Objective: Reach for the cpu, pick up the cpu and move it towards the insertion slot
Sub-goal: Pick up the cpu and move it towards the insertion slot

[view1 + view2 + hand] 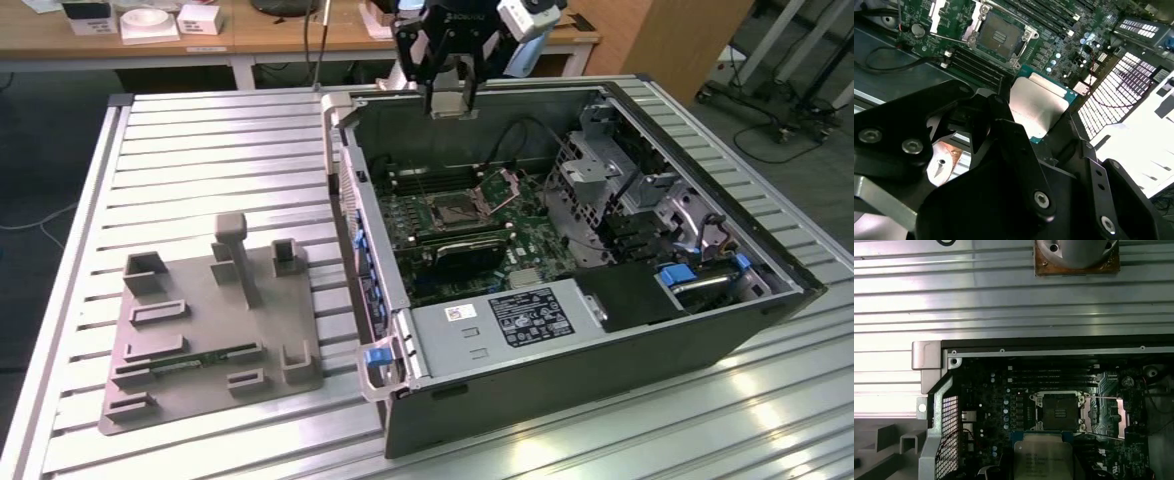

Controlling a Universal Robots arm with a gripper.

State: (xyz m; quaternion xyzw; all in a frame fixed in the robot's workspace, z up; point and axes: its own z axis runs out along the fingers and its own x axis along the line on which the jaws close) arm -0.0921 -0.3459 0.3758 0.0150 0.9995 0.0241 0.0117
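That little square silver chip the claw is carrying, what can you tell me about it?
The cpu is a thin square chip with a pale silver metal top and a teal-green rim, with faint print on it in the first wrist view. It sits tilted between the black fingers of the gripper, held in the air above the green circuit board, short of the open insertion slot.

Hand (451,105) high up, pointing straight down

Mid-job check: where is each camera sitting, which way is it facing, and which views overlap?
Exterior view: off the arm, above the table, looking down on the open computer case; the gripper hangs over its far wall.
Second wrist view: behind the gripper's black linkage, facing the cpu and the insertion slot.
First wrist view: on the arm, looking down into the case.
Both wrist views share cpu and slot.
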